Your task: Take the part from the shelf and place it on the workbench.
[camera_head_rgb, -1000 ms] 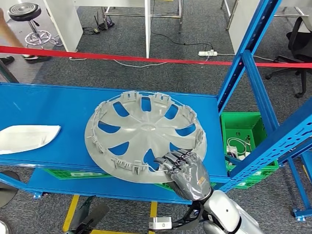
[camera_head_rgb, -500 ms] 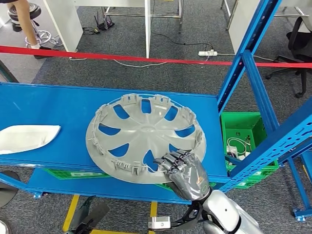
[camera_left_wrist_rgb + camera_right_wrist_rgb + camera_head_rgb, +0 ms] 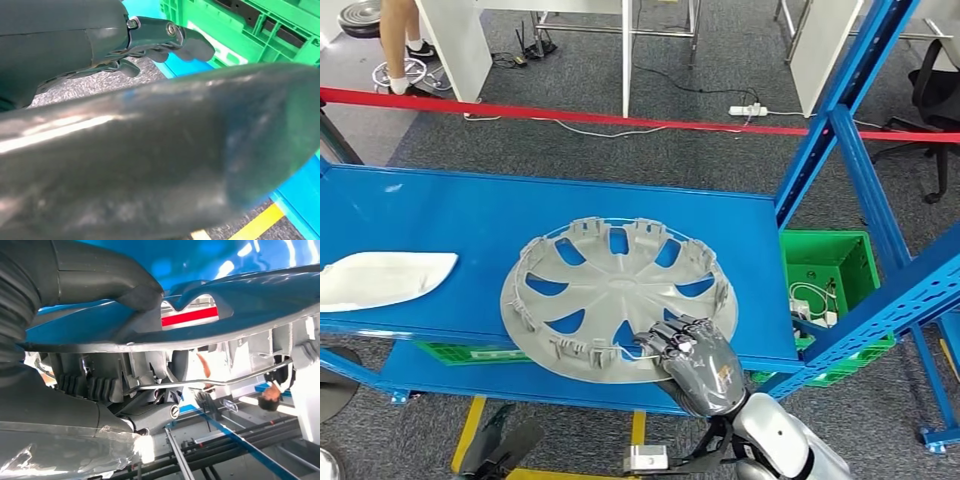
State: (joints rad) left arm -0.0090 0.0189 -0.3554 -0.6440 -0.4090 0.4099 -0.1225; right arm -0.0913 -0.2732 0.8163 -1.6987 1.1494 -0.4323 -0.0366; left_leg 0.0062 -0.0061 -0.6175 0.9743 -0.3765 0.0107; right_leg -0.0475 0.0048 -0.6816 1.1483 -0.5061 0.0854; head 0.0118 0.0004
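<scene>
Down at the lower centre of the head view: gripping the near rim of the wheel cover [image 3: 618, 290] with the right hand [image 3: 693, 360], fingers [image 3: 675, 340] curled over the top edge. Confirmed from the wrist camera: pinching the grey rim [image 3: 234, 325] between thumb [image 3: 105, 275] on one face and dark fingers [image 3: 90, 385] hooked behind the clips on the other. Holding at one point only, so expect the wide, thin disc to sag and swing away from the grip.

As for the left hand [image 3: 113, 40]: cannot tell whether open or closed, and no sign of it touching the cover.

Held tilted, ribbed inner side up, off the blue shelf [image 3: 433, 220], centre of the frame, near edge just overhanging the shelf lip. Already lifted.

To do this step well: tighten on the rim rather than on a clip, keep the near edge raised, then draw back toward the body and low. Bring the left hand under the opposite rim if reachable, to stop any tilt. Steer clear of the blue upright [image 3: 841, 110] at right and the green crate [image 3: 841, 265] below it. Leave the white piece [image 3: 384, 278] at far left alone.

Farther back, across the top: red tape [image 3: 622, 120] and a person's legs [image 3: 399, 40] at upper left. Turn slowly.
</scene>
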